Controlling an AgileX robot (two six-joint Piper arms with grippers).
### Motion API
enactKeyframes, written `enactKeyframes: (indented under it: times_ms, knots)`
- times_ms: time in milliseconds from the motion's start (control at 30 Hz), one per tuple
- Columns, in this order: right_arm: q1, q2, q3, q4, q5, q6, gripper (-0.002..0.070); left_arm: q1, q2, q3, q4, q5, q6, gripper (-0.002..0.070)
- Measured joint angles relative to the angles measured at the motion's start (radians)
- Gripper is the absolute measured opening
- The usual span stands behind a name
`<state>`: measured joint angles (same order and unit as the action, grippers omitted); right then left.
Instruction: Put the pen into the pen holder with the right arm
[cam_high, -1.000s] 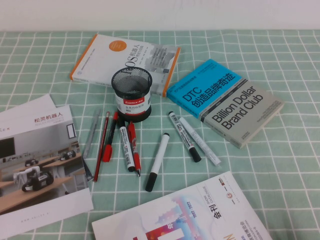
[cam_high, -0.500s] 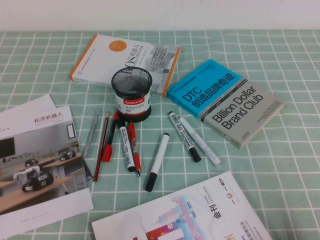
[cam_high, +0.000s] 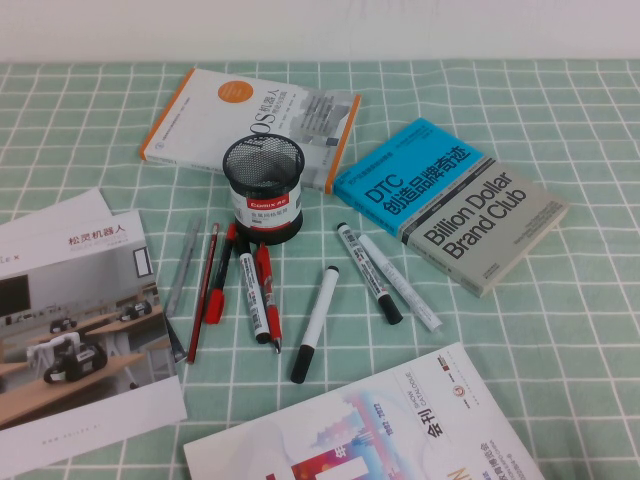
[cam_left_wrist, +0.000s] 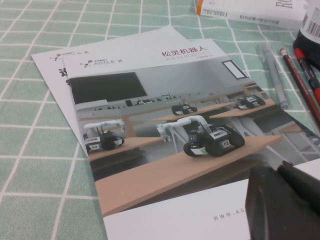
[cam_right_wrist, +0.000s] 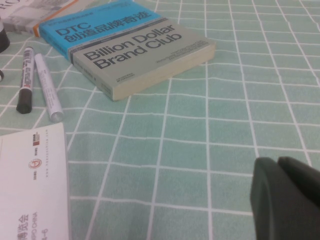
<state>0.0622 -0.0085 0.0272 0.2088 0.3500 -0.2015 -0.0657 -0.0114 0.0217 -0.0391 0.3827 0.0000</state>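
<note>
Readable stuff: "DTC 创造品牌奇迹" on the blue band and "Billion Dollar Brand Club" on the grey part of the book (cam_high: 452, 203) right of the pen holder (cam_high: 262, 188). "ROS机器人" across the white book (cam_high: 250, 125) behind that cup. "松灵机器人", "AGILE·X" and a cut-off "WWW.AG" on the brochure (cam_left_wrist: 165, 130), plus "02" on a pictured robot there. "会刊" on the magazine (cam_high: 380, 430) up front. Holder label too small to read.
</note>
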Motion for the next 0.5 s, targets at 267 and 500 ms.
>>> enactKeyframes:
  times_ms: [267,500]
  knots:
    - [0.0,0.0,0.0,0.348,-0.085,0.0,-0.002,0.0,0.0,0.0,0.0,0.0,0.0,-0.0006]
    - [0.0,0.0,0.0,0.72,-0.151,0.0,-0.002,0.0,0.0,0.0,0.0,0.0,0.0,-0.0006]
